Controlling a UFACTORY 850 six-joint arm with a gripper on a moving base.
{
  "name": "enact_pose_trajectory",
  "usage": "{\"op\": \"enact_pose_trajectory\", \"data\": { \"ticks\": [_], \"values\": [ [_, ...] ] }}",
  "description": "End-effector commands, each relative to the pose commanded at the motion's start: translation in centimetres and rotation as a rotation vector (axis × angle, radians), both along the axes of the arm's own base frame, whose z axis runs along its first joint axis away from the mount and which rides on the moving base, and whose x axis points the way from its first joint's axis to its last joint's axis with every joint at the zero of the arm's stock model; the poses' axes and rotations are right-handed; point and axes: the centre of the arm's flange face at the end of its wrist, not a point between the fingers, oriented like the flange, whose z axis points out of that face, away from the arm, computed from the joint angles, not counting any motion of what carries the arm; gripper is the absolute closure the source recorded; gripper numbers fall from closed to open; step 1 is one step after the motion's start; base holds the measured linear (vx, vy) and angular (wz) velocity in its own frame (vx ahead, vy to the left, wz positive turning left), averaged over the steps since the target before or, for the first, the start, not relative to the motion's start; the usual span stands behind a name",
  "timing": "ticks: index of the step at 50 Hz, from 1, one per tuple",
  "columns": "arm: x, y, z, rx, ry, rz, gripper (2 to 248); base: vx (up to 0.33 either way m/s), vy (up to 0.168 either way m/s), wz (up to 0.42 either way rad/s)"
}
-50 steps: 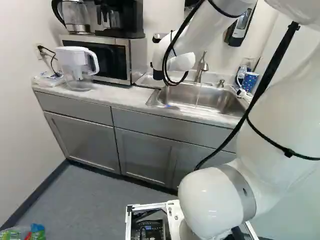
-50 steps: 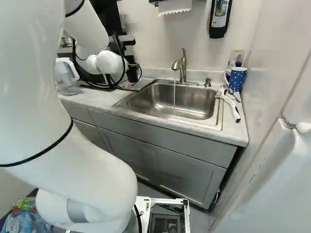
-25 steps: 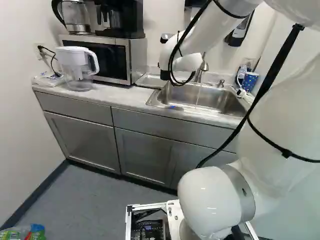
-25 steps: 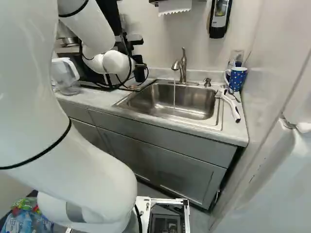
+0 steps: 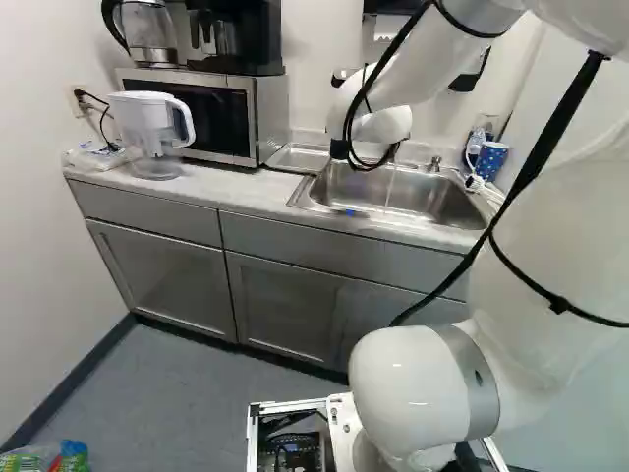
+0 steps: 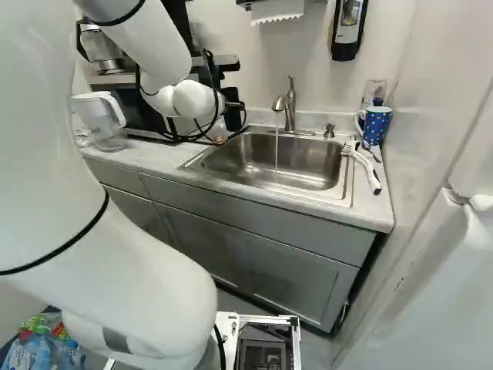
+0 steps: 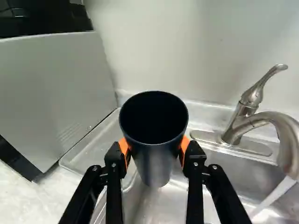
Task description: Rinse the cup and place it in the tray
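Beyond the bent white wrist, partly covered by cables, my gripper (image 6: 220,139) shows small at the sink's corner in the right base view. In the wrist view the gripper (image 7: 155,148) is shut on the dark cup (image 7: 156,163), an orange pad against each side. The cup's open mouth faces the camera. It hangs over the edge between the shallow tray (image 7: 88,148) and the sink (image 7: 152,210). Water (image 7: 275,193) runs from the faucet (image 7: 280,126) on the far side of the sink, apart from the cup. The tray (image 5: 295,159) lies between microwave and sink.
A microwave (image 5: 201,116) with a coffee machine and kettle on it stands beside the tray. A water pitcher (image 5: 152,128) is left of it. Right of the sink are a blue dotted mug (image 6: 375,123) and a white-handled brush (image 6: 365,165). A soap dispenser (image 6: 349,27) hangs above.
The arm's wrist has shifted rightward along the counter, from the tray side towards the faucet, in both base views. The base has stayed put, and the water keeps running.
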Motion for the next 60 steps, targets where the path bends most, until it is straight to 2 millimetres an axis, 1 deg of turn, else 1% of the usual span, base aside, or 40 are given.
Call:
{"op": "enact_pose_trajectory", "data": {
  "ticks": [4, 46, 56, 60],
  "values": [
    [-0.2, -0.3, -0.2, 0.0, 0.004, -0.007, 128, 0.0, 0.0, 0.0],
    [-4.5, -6.1, -4.9, 0.01, 0.093, -0.146, 128, 0.0, 0.0, 0.0],
    [-4.3, -6.2, -5.9, 0.013, 0.116, -0.147, 128, 0.0, 0.0, 0.0],
    [-4.3, -6.2, -6.0, 0.013, 0.118, -0.147, 128, 0.0, 0.0, 0.0]
  ]
}}
